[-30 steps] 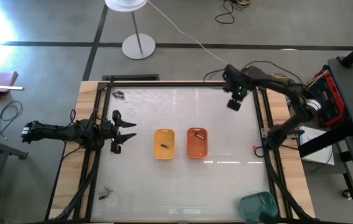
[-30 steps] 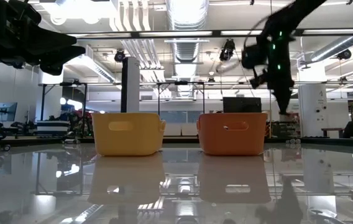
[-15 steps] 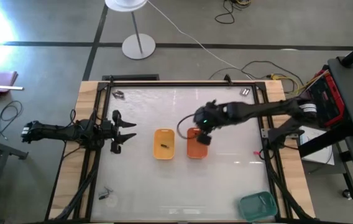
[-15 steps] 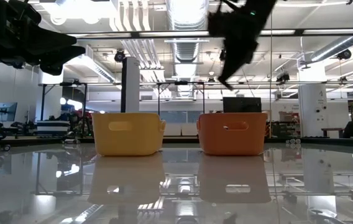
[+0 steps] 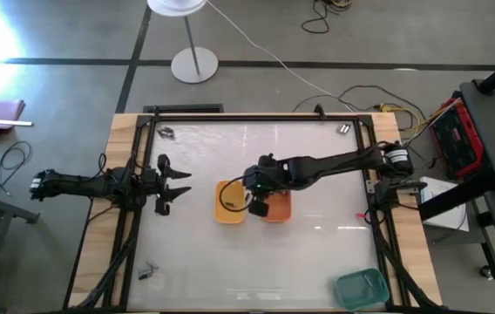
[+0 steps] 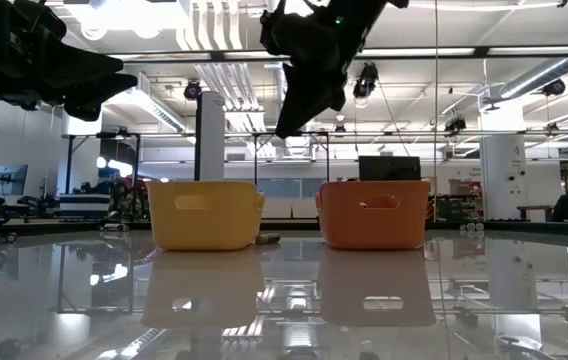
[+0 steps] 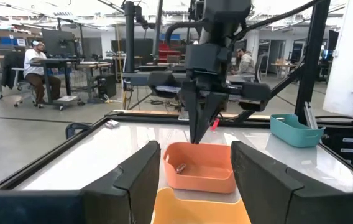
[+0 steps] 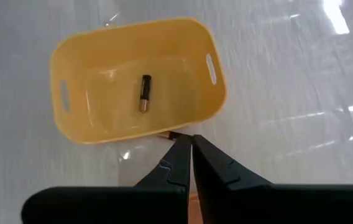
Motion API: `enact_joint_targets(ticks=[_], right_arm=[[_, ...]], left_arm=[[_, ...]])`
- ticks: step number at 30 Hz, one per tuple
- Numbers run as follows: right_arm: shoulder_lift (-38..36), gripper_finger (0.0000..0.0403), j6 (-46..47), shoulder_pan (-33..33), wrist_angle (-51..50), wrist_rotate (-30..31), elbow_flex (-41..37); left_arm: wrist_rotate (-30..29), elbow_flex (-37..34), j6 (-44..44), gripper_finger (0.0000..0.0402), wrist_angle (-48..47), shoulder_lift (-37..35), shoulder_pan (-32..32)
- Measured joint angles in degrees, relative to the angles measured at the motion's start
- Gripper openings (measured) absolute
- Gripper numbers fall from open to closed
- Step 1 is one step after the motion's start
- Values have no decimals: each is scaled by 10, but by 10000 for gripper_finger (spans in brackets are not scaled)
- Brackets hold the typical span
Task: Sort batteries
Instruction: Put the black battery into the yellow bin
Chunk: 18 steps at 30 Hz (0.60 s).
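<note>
A yellow tray (image 5: 230,202) and an orange tray (image 5: 276,202) stand side by side at mid-table. One battery (image 8: 144,93) lies in the yellow tray and one battery (image 7: 180,167) in the orange tray. A small battery (image 6: 269,239) lies on the table between them, against the yellow tray. My right gripper (image 5: 254,201) hangs shut above that gap, its tips (image 8: 187,142) pointing down, well above the trays in the low view (image 6: 286,128). I see nothing between its fingers. My left gripper (image 5: 182,184) waits open at the table's left.
Loose batteries lie at the far left corner (image 5: 167,133), the far right corner (image 5: 345,128) and the near left (image 5: 147,274). A teal tray (image 5: 361,288) sits at the near right corner. A black frame (image 5: 247,116) rims the table.
My right gripper has swept from the far right corner toward the table's left and near side, first over the orange tray, then to the gap between the two trays. In the low view a small battery now lies on the table beside the yellow tray, where none showed before.
</note>
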Motion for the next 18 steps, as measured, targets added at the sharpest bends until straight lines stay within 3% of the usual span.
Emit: enact_joint_targets(ticks=[10,18], right_arm=[[52,24,-84,-10,-25,-39,-2],[117,128,-80,-26,-45,-78,56]], left_arm=[[0,0,0,181,0,0,0],[0,0,0,181,0,0,0]])
